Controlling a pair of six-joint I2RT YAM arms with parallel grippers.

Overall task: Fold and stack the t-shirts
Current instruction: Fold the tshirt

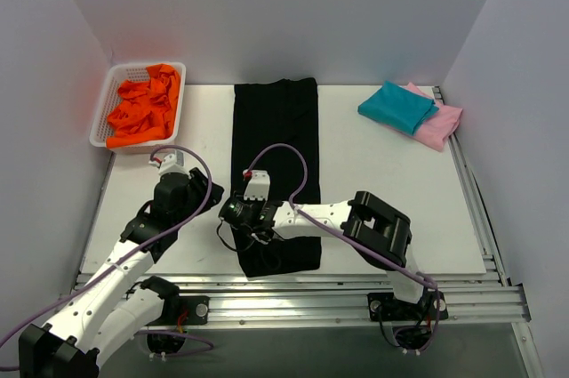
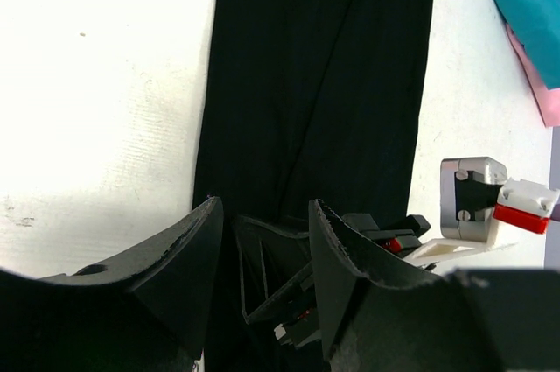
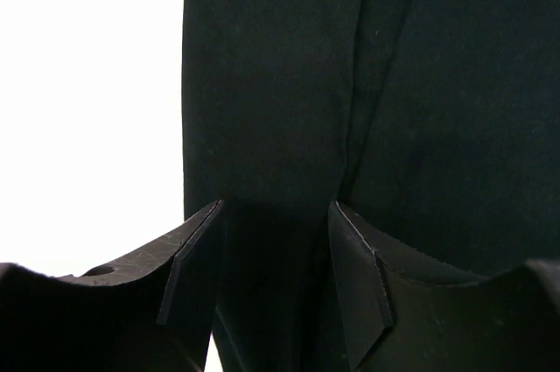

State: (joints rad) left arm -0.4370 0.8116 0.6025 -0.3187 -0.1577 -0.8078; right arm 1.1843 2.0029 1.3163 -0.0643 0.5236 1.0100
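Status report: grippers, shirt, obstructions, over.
Left gripper open at black t-shirt left edge; right gripper open over it. Shirt a long folded strip. Nothing blocking.

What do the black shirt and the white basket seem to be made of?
Black shirt: soft matte cloth, probably cotton; it lies flat with soft folds. Basket: likely rigid white plastic; its walls show a fine mesh.
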